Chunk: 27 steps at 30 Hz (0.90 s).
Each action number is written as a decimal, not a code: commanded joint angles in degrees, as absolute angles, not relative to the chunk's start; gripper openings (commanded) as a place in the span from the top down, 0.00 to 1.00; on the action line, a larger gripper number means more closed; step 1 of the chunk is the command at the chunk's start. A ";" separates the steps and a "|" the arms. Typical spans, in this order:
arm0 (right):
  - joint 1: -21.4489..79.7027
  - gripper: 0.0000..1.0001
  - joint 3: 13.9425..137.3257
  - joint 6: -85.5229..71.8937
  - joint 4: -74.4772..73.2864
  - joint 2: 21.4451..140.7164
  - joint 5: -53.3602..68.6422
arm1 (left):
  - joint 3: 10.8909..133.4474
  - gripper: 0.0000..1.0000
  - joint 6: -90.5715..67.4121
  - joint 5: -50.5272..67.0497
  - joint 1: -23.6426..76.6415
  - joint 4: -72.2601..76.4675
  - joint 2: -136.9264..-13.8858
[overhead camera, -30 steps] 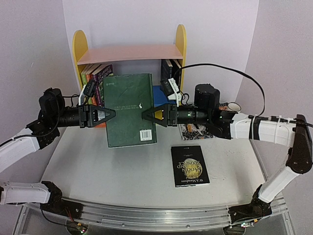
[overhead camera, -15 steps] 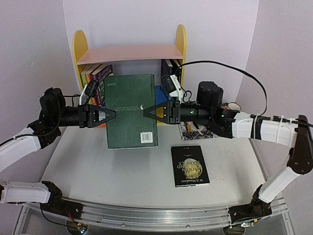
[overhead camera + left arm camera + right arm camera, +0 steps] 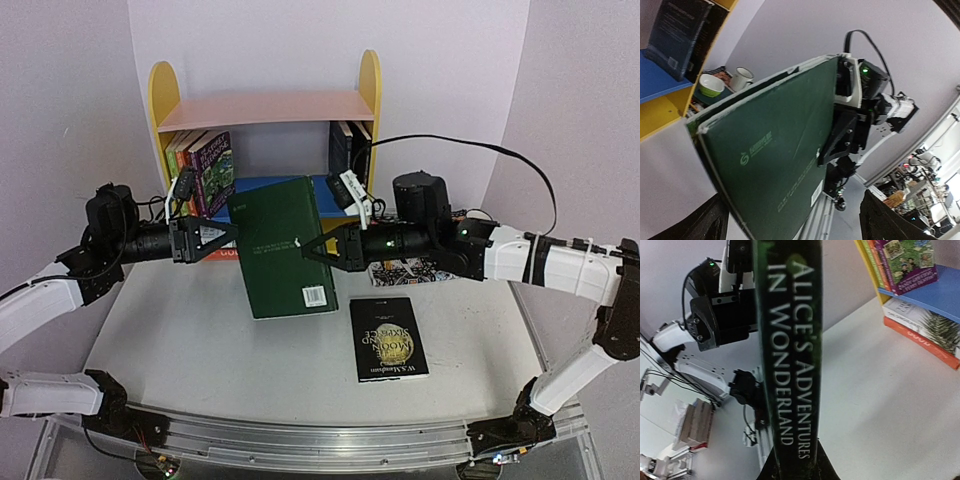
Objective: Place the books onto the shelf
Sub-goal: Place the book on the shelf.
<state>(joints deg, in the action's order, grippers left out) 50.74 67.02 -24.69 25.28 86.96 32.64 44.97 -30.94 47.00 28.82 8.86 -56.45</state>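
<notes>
The right fingers [image 3: 316, 248] are clamped on the spine of the green book [image 3: 283, 250], holding it tilted over the counter [image 3: 190, 330] just in front of the shelf [image 3: 262, 108] — not yet on a board. The left fingers [image 3: 224, 236] stand wide apart at the book's opposite edge, gripping nothing. A black book [image 3: 388, 338] lies flat on the counter below the right arm — upright books [image 3: 205, 162] fill the shelf's left end
</notes>
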 commanded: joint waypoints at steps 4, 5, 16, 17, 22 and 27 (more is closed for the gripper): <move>50.04 1.00 71.15 -12.90 16.98 85.78 4.84 | 44.73 0.04 -20.48 24.23 28.48 -2.59 -51.35; 50.06 1.00 71.64 -12.58 17.41 86.79 2.50 | 44.85 0.04 -19.80 21.62 28.48 -4.52 -51.00; 50.02 1.00 78.75 -5.15 30.89 97.46 -17.99 | 45.48 0.04 -16.39 12.98 28.48 -13.33 -46.69; 50.03 1.00 79.71 -4.58 31.70 98.46 -18.73 | 45.38 0.04 -16.32 12.87 28.48 -13.59 -46.22; 49.99 1.00 83.42 -3.35 37.04 102.46 -20.54 | 45.18 0.04 -16.41 12.71 28.48 -13.88 -44.37; 50.03 1.00 85.91 -0.63 43.40 105.84 -22.60 | 45.38 0.04 -16.43 12.89 28.48 -14.06 -43.91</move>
